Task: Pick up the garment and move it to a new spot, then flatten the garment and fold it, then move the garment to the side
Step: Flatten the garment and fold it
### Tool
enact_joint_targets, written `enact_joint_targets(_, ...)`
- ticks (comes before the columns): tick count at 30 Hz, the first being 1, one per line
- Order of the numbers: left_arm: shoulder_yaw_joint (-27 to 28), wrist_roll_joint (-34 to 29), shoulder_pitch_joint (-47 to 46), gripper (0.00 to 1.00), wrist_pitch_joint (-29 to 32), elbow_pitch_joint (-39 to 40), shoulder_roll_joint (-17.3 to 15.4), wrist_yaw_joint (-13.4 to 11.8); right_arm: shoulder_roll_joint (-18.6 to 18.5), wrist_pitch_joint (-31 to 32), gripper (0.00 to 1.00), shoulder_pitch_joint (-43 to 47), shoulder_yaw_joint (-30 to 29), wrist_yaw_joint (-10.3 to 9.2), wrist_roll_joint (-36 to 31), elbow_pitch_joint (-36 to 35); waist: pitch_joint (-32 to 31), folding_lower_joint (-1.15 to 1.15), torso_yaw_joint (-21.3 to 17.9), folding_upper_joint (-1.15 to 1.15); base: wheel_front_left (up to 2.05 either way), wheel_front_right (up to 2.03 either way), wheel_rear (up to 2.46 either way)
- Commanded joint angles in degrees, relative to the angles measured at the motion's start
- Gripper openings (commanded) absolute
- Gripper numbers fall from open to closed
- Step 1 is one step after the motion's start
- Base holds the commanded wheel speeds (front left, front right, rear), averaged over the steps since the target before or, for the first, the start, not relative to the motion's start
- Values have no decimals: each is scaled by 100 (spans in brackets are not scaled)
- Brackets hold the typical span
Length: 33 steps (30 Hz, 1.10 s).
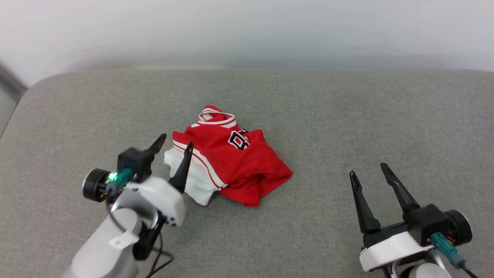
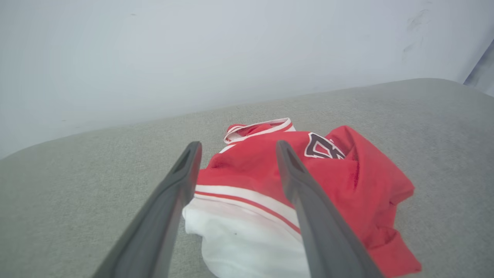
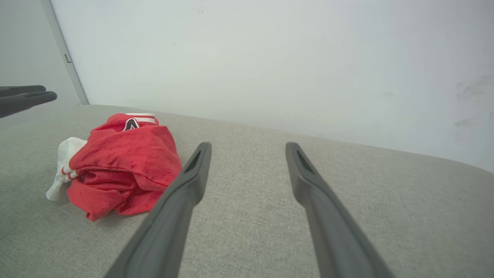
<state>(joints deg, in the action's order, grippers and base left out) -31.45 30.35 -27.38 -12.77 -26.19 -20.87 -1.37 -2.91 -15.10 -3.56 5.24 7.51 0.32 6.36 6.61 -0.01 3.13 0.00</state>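
Note:
The garment (image 1: pixel 227 158) lies crumpled in a heap on the grey cushioned surface, red body up, white sleeve at its near left, striped collar at the far end, part of the black print showing. My left gripper (image 1: pixel 175 141) is open just left of the heap, above the white sleeve, holding nothing. In the left wrist view the garment (image 2: pixel 266 181) lies between and beyond the spread fingers (image 2: pixel 185 177) of the left gripper (image 2: pixel 236 148). My right gripper (image 1: pixel 368 170) stands open at the lower right, well apart from the cloth. In the right wrist view the garment (image 3: pixel 119 166) lies left of the right gripper (image 3: pixel 247 148).
The grey cushioned surface (image 1: pixel 347 123) spreads wide on all sides of the heap, with a rounded far edge against a pale wall (image 1: pixel 247 31). The left gripper's dark fingertips (image 3: pixel 27 96) show at the left edge of the right wrist view.

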Motion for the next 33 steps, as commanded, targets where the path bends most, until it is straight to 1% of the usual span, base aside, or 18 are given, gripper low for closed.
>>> enact_joint_targets(1, 33, -197, 216, 100, -131, 172, -149, -144, 5, -9, 100, 35, 7, -3, -50, -47, -57, 1, 77, 0, 0, 0, 0)
enact_joint_targets(2, 33, -197, 216, 100, -131, 172, -149, -144, 5, -9, 100, 35, 7, -3, -50, -47, -57, 1, 77, 0, 0, 0, 0)
enact_joint_targets(3, 70, -340, 334, 100, -193, 374, -228, -239, 5, -9, 100, 42, 30, -3, -81, -67, -66, 1, 109, 0, 0, 0, 0)
enact_joint_targets(6, 294, -648, 771, 100, -247, 1259, -292, -342, -14, 28, 100, 4, 103, -4, -193, -127, -61, 1, 271, 0, 0, 0, 0)
enact_joint_targets(8, 488, -795, 1188, 100, -242, 1824, -258, -439, -156, 222, 100, -129, 290, -4, -109, -186, -48, 1, 393, 0, 0, 0, 0)
enact_joint_targets(11, 735, -958, 1616, 100, -241, 2404, -125, -485, -615, 863, 100, -418, 810, -4, 95, -294, -4, 1, 597, 0, 0, 0, 0)
enact_joint_targets(12, 814, -1047, 1814, 100, -241, 2596, -14, -445, -975, 1369, 100, -701, 1216, -4, 310, -422, 24, 1, 757, 0, 0, 0, 0)
enact_joint_targets(16, 891, -1192, 1981, 100, -242, 2653, 183, -270, -1696, 2619, 100, -1464, 2178, -3, 875, -619, 95, 1, 1075, 0, 0, 0, 0)
enact_joint_targets(19, 911, -1292, 1986, 100, -243, 2613, 348, -123, -2096, 3550, 100, -2096, 2806, -4, 1417, -597, 151, 1, 1288, 0, 0, 0, 0)
enact_joint_targets(23, 991, -1401, 1995, 100, -243, 2531, 537, 33, -2354, 4656, 100, -2797, 3380, -4, 2091, -279, 199, 1, 1548, 0, 0, 0, 0)
enact_joint_targets(26, 1028, -1470, 1982, 100, -243, 2472, 675, 156, -2543, 5337, 100, -3129, 3698, -5, 2261, 204, 245, 1, 1737, 0, 0, 0, 0)
enact_joint_targets(29, 1092, -1527, 1958, 100, -244, 2425, 793, 256, -2638, 5629, 100, -3399, 3877, -4, 2319, 631, 314, 1, 1925, 0, 0, 0, 0)
enact_joint_targets(33, 1181, -1608, 1953, 100, -244, 2362, 911, 380, -2683, 5572, 100, -3520, 4035, -4, 2265, 1161, 397, 1, 2103, 0, 0, 0, 0)
